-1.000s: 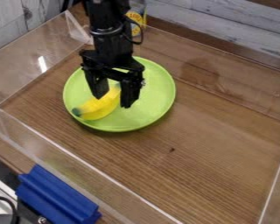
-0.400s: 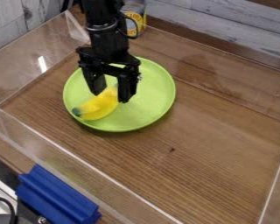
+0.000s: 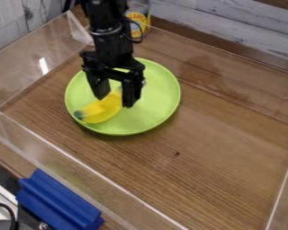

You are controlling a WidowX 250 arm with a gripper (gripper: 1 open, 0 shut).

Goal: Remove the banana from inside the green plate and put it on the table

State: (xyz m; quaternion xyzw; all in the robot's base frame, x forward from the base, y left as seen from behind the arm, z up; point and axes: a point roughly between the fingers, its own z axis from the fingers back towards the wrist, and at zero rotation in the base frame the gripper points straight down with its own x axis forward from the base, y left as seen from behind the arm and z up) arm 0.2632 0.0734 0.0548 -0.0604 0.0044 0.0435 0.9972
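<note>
- I lower my black pincer (image 3: 118, 97) over the plate (image 3: 154, 106), its two fingers spread wide on either side of the banana (image 3: 101, 110).
- The banana, yellow with a dark tip facing the near left, lies inside the green plate, toward its left side; the pincer hides part of its far end.
- Whether a finger touches the fruit, I cannot tell from my camera.
- The round, lime-green plate sits on the brown wood-grain table (image 3: 207, 148), toward the far left of my view.
- Beyond the plate, a yellow item (image 3: 138, 18) stands partly hidden behind my arm (image 3: 107, 27).
- A blue ribbed object (image 3: 58, 201) lies at the lower left, outside the clear wall (image 3: 80, 178) that edges the table.
</note>
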